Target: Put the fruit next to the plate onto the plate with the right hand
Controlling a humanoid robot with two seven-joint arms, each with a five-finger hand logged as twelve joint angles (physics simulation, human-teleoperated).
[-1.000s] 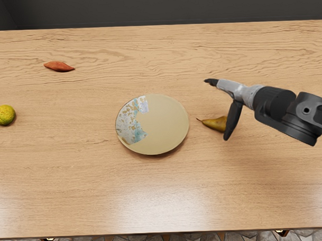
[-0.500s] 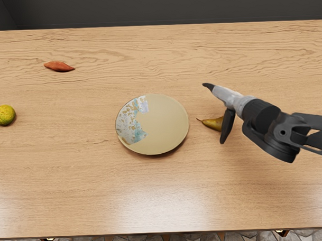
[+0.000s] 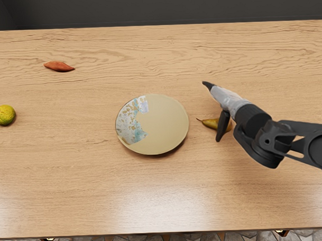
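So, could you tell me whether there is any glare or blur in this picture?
Head view: sharp throughout; a pale sheen lies on the table towards the camera; the plate throws a thin soft shadow at its near rim.

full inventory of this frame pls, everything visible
table: 1, light wood grain, fills the view
plate: 1, beige with a mottled blue-white patch on its left side, centre of table, nothing on it
pear: 1, yellow-brown, on the table just right of the plate, partly hidden by the hand
red-orange fruit: 1, elongated, far left of table, away from the plate
yellow-green fruit: 1, round, at the left edge of the table
right hand: 1, grey and black, arm comes in from the right; fingers spread at the pear, one dark finger in front of it, no closed grasp visible
left arm: not in view
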